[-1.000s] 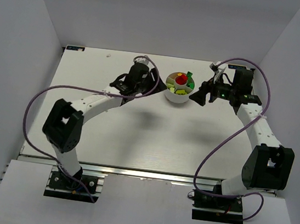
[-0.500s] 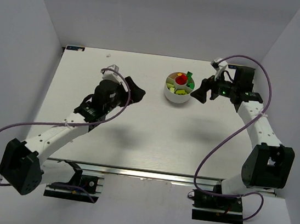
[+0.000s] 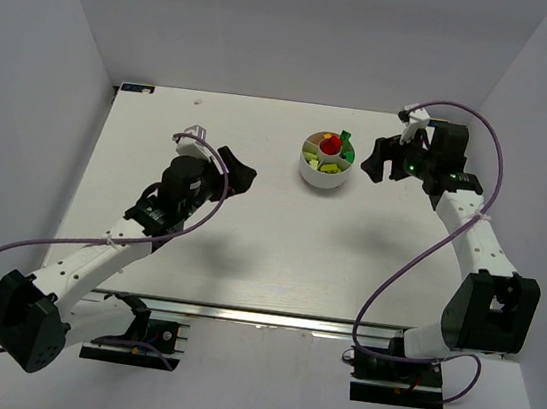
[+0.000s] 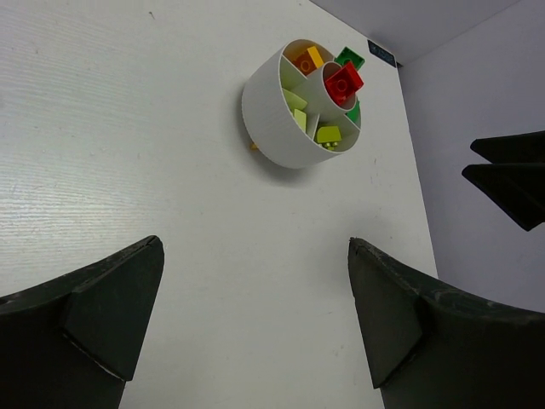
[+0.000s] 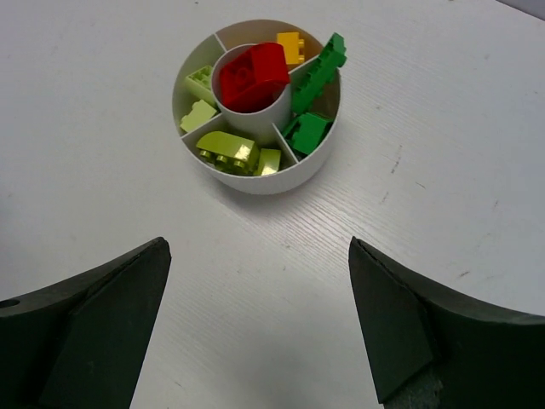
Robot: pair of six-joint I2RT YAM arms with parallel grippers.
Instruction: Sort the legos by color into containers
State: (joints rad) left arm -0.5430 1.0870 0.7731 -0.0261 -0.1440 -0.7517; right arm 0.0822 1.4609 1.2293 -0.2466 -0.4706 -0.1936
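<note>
While its jaws stand wide apart and empty, the left gripper (image 3: pixel 242 171) hangs over the desk (image 3: pixel 277 255), well left of the white dish (image 3: pixel 324 178). The right gripper (image 3: pixel 373 164), near the dish's right side, is likewise spread and empty. A red brick (image 5: pixel 253 75) fills the centre cup. The dark green bricks (image 5: pixel 317 72), lime bricks (image 5: pixel 226 149) and orange-yellow brick (image 5: pixel 291 44) lie in the surrounding wedges, each colour apart.

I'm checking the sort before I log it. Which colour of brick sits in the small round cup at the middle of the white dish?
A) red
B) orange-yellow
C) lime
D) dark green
A: in the right wrist view a red brick fills the central cup of the white dish. The dark green bricks, lime bricks and orange-yellow brick lie in the wedges around it.
</note>
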